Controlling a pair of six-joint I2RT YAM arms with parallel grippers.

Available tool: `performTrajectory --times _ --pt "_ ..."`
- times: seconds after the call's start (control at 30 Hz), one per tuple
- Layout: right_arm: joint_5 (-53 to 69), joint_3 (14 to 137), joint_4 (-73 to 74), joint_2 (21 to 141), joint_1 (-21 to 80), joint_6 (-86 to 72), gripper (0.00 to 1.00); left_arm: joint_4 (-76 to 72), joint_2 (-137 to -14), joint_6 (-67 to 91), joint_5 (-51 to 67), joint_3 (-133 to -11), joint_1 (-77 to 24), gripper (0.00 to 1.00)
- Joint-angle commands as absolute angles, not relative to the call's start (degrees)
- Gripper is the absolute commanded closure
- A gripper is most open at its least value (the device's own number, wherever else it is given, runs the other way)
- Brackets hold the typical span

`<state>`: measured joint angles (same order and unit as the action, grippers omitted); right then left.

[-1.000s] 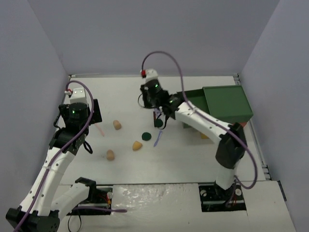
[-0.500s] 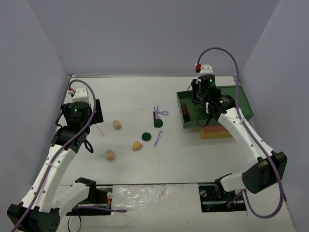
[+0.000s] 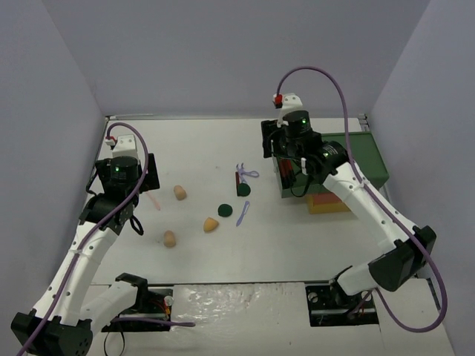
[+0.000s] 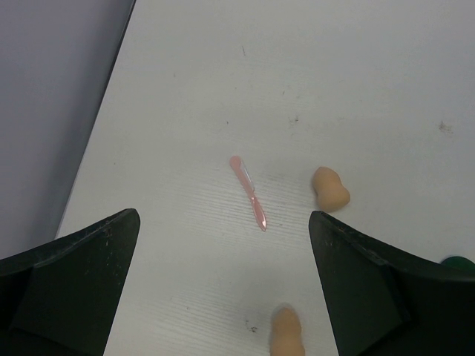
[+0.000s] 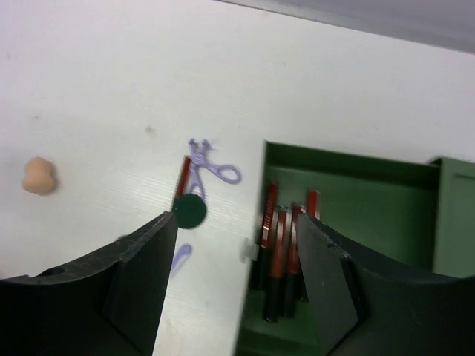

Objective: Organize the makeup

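Green-topped layered box point(image 3: 371, 159) on white table point(image 3: 297, 237)

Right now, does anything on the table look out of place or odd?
Nothing looks spilled or damaged. One red stick lies out on the table, beside the lilac tool and a green disc, while the other red sticks lie in the green tray.
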<state>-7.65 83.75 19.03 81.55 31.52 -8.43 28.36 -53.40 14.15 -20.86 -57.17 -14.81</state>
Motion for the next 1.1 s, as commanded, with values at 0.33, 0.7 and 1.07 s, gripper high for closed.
performTrajectory --times 0.33,0.7,1.07 --pt "-8.75 86.42 4.63 104.63 42.01 -18.92 0.46 26.83 -53.33 14.41 -21.42 -59.41 -14.24 0.03" --pt "-10.09 86.14 0.93 115.55 41.52 -20.29 0.53 27.03 -53.17 14.41 -21.11 -59.63 -14.24 0.03" --pt "-11.44 85.18 -1.67 120.39 40.47 -21.36 0.56 27.07 -53.09 14.59 -20.92 -59.68 -14.24 0.03"
